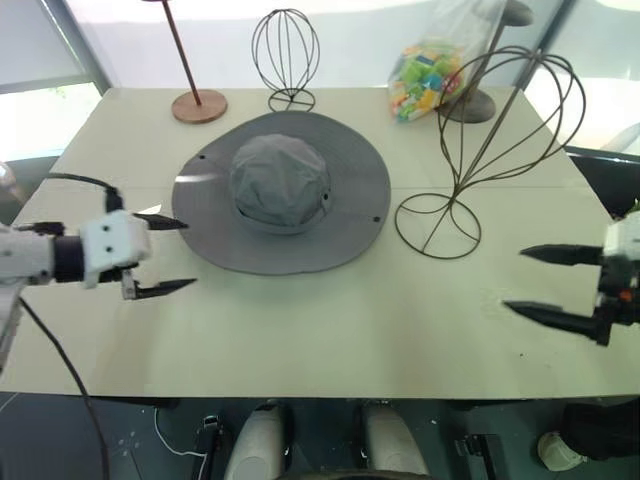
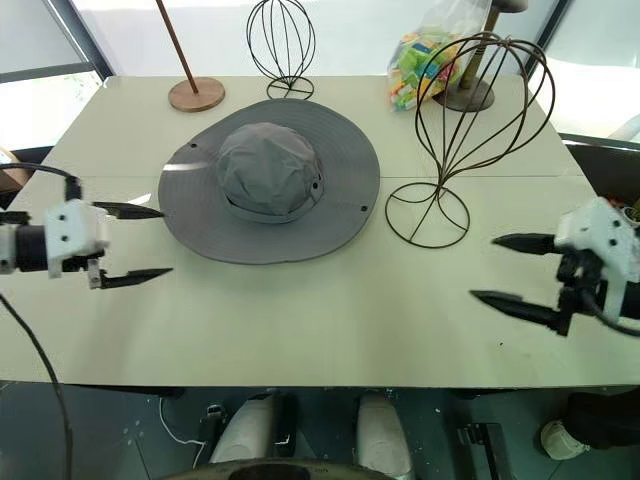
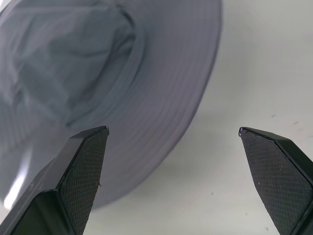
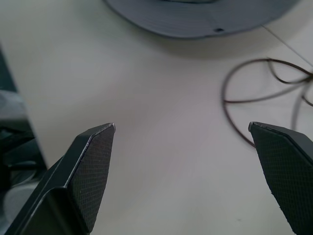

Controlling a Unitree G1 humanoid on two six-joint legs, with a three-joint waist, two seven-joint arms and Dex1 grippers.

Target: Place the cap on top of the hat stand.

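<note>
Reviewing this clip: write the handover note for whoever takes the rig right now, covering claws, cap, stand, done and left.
Left claw: open, empty, just off the cap's left brim edge.
Right claw: open, empty, over bare table right of the hat stand's ring base.
Cap: flat on the table, crown up, centre, untouched.
Hat stand: right of the cap, wire cage bare.
Done: nothing yet.
Left: grip the cap, lift it, seat it on the cage.

one cap (image 1: pixel 281 190); two wire stands (image 1: pixel 500 150) (image 1: pixel 286 55), two pole stands (image 1: pixel 197 100), one bag of blocks (image 1: pixel 430 70)
</note>
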